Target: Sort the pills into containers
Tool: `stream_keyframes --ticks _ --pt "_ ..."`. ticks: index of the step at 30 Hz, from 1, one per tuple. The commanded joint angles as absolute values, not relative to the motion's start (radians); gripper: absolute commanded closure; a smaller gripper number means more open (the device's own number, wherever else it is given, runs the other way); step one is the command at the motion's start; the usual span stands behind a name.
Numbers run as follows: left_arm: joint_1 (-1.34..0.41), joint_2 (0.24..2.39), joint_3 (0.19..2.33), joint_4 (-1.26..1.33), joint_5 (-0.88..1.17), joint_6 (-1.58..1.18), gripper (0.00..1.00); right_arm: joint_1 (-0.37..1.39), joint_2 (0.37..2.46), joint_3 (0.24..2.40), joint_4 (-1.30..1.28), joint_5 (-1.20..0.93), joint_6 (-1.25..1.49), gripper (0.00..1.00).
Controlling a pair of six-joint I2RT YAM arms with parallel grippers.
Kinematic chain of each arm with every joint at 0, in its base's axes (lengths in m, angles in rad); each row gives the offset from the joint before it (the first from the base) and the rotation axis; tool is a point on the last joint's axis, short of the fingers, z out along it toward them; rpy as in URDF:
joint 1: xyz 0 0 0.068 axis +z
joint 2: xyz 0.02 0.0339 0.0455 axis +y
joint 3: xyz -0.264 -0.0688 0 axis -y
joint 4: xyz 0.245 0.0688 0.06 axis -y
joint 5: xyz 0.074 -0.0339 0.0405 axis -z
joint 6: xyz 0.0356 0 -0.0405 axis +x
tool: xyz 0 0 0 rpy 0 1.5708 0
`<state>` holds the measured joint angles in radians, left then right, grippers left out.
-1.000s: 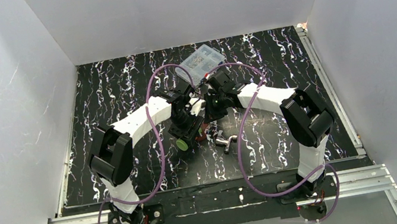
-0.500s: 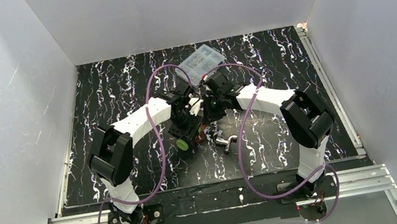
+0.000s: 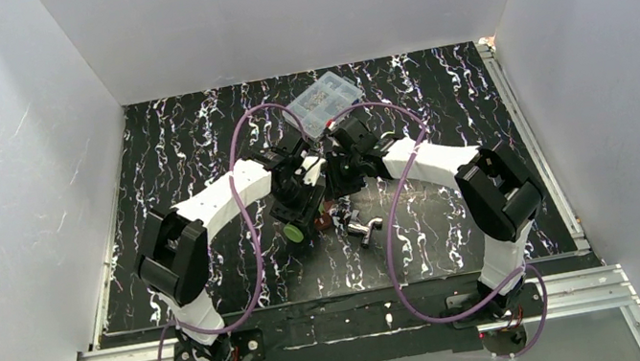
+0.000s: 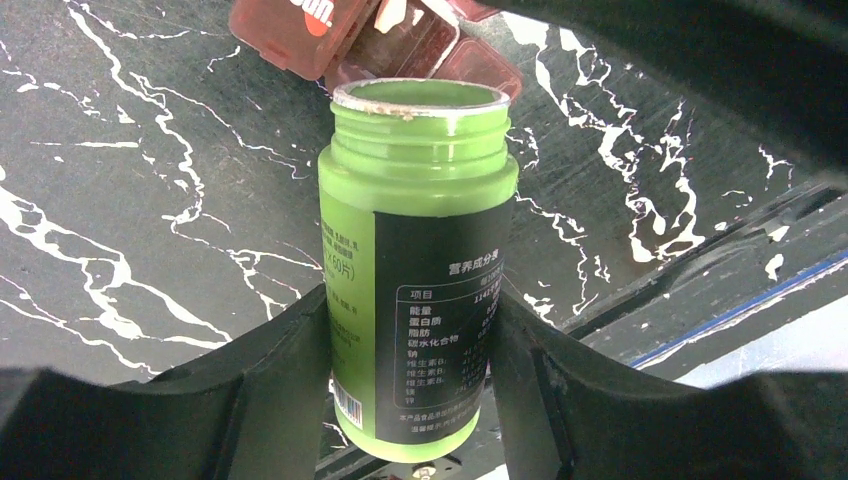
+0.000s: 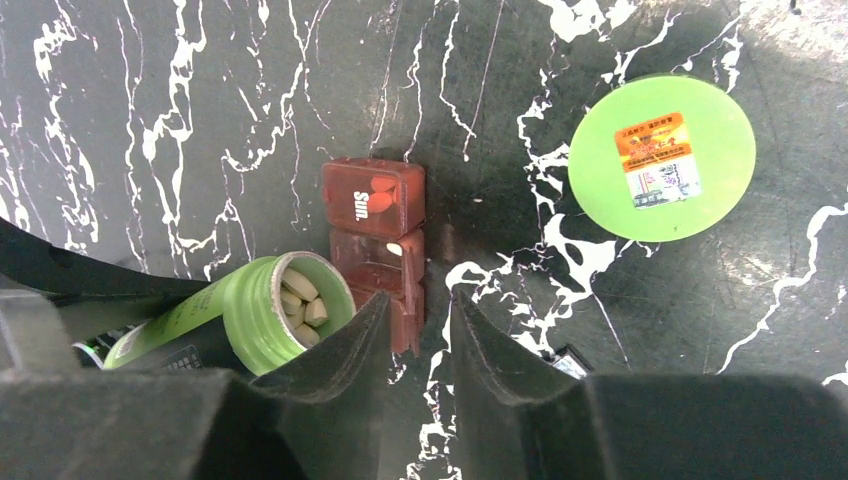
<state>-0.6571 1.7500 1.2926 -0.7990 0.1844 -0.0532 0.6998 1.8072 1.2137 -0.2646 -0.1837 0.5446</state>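
**Operator:** State of the left gripper point(image 4: 410, 305)?

**Technician:** Clamped on the green bottle point(image 4: 420, 180), one finger on each side of its labelled body. The bottle is uncapped and tilted, with its mouth toward the red pill box point(image 5: 372, 215). It appears to be held off the table point(image 5: 150, 120).

**Operator:** Right gripper point(image 5: 418, 320)?

**Technician:** Jaws narrowly parted above the pill box. Nothing is visible between them.

**Operator:** Location of the pills point(image 5: 303, 295)?

**Technician:** Pale tablets lie inside the bottle, close to the mouth. One compartment of the pill box stands open with a pale item inside. What that item is cannot be confirmed. The green cap point(image 5: 661, 157) lies flat on the table, well apart from both.

**Operator:** Failure modes?

**Technician:** Three are likely.
- Excess tilt would pour several tablets at once, past the small compartment and onto the table.
- The bottle mouth is just beside the right gripper, so any closing motion between the arms risks a collision that jolts the bottle.
- Contact from above could shift the light pill box or snap its lid shut.
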Motion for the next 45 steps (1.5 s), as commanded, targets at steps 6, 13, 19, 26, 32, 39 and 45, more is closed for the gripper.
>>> stream_keyframes --ticks 6,13,19,26,32,39,45 --pt "-0.662 1.698 1.287 -0.789 0.22 -0.052 1.0 0.714 1.731 1.212 -0.24 -0.189 0.538 0.58" --pt "-0.662 1.685 1.284 -0.79 0.213 -0.052 1.0 0.698 1.711 1.195 -0.22 -0.207 0.557 0.56" --pt "-0.662 1.669 1.273 -0.781 0.209 -0.055 1.0 0.688 1.71 1.191 -0.216 -0.212 0.569 0.56" --pt "-0.662 1.649 1.268 -0.766 0.203 -0.067 1.0 0.671 1.7 1.175 -0.205 -0.21 0.582 0.56" --pt "-0.654 1.653 1.267 -0.763 0.204 -0.08 1.0 0.654 1.678 1.156 -0.191 -0.21 0.592 0.57" --pt "-0.644 1.637 1.256 -0.756 0.205 -0.09 1.0 0.644 1.665 1.142 -0.185 -0.2 0.604 0.57" --pt "-0.644 1.645 1.262 -0.772 0.217 -0.08 1.0 0.628 1.649 1.127 -0.179 -0.18 0.619 0.58"
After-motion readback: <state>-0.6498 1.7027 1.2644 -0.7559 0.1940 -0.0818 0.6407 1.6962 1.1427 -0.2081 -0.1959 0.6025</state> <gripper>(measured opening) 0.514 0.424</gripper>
